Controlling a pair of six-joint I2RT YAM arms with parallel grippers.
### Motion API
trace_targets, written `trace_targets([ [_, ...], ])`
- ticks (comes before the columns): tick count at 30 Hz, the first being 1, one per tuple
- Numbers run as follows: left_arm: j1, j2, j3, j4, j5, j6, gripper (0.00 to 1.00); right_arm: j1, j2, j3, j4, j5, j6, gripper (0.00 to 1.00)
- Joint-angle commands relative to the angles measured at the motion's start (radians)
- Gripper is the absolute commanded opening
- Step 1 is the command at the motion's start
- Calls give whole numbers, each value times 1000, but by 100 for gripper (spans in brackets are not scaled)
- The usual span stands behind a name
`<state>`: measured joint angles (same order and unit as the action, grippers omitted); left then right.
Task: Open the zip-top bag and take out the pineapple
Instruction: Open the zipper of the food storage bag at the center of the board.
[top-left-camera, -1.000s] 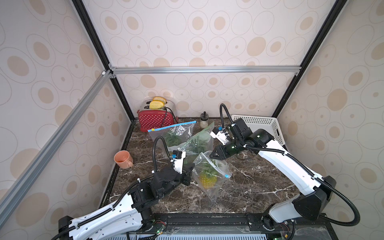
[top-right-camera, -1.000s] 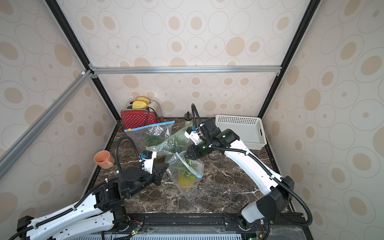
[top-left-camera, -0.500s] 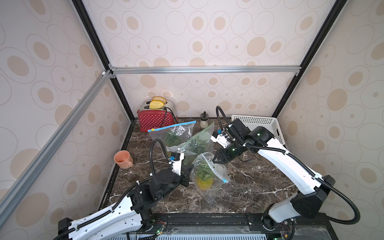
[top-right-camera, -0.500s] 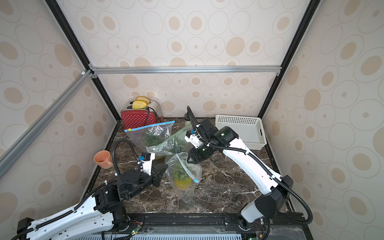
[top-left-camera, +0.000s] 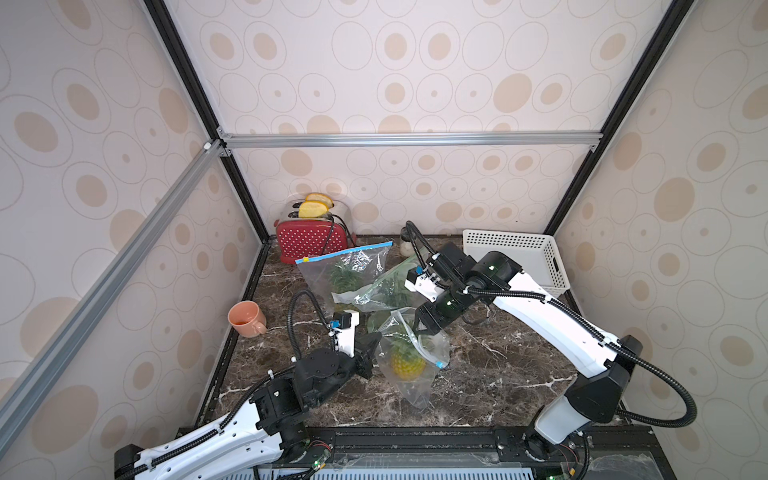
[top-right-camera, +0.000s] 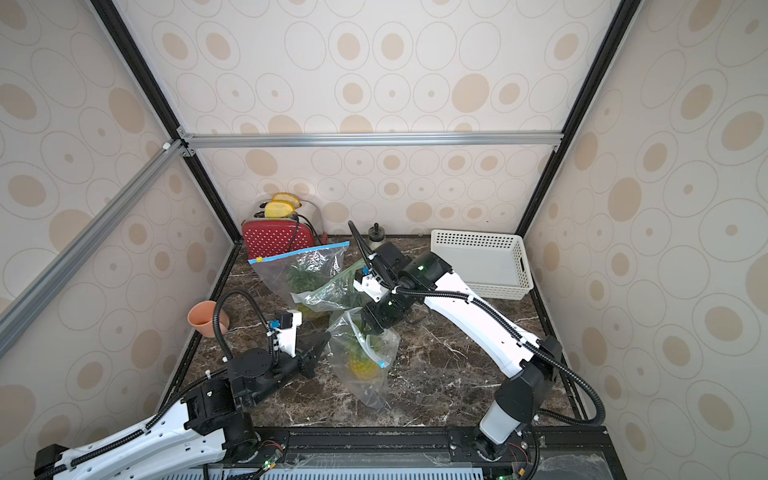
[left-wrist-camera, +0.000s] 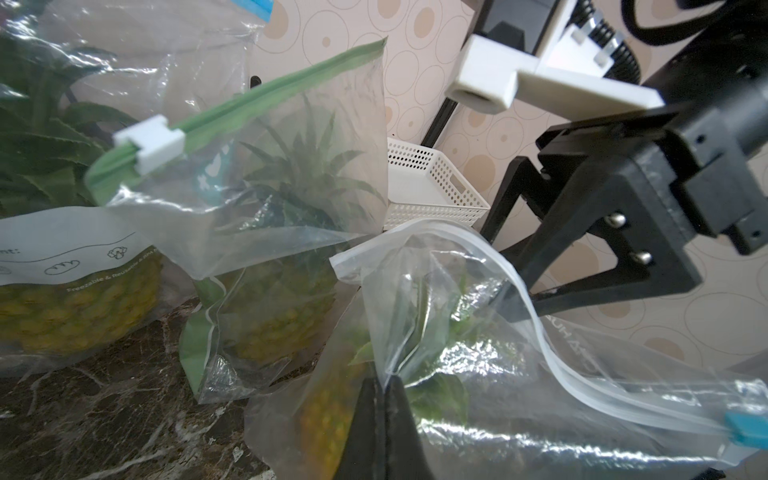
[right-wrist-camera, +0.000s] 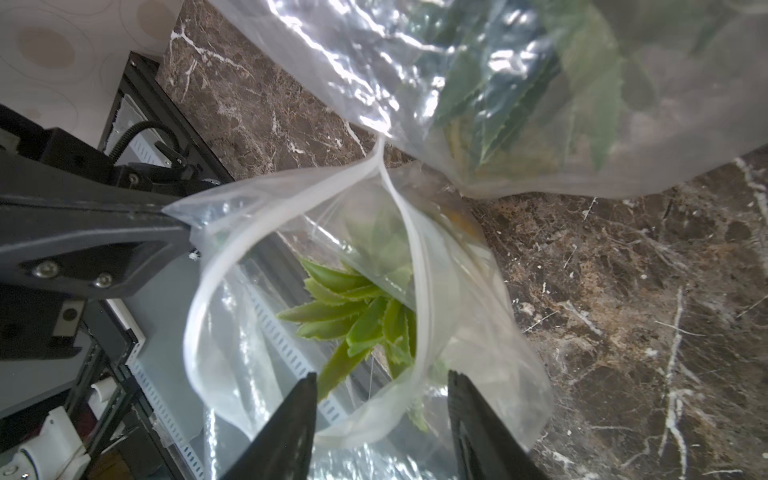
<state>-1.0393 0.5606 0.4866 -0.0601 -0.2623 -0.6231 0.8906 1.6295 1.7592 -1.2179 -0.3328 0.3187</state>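
A clear bag is held upright near the middle of a dark marble table, with its mouth open. The pineapple is seen inside it, yellow body low and green crown pointing up toward the mouth. A fold of the bag's rim is pinched by the left gripper, whose fingers are pressed together on the film. The right gripper is poised over the mouth with its fingers spread and the crown seen between them. Nothing is held by it.

The step in hand is judged to be the reach into the bag. It would be done best if the spread fingers were lowered straight through the mouth, clear of the zip rim. They should be closed low on the crown's base rather than on the leaf tips, which may bend or slip. The rim should be held taut by the left gripper, so that no film is caught with the leaves.

Two more bagged pineapples are crowded just behind, so little room is offered at the back. A red toaster, an orange cup and a white basket are set along the table's edges, apart from the bag. The cell is enclosed by walls papered with ovals.
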Motion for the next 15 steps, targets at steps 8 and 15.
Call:
trace_targets([
  [8,2,-57,-16,14,-18,-17,0,42,24,174,-95,200,29,53],
  [15,1,-57,-18,19,-17,-16,0,56,6,198,-36,140,34,20],
])
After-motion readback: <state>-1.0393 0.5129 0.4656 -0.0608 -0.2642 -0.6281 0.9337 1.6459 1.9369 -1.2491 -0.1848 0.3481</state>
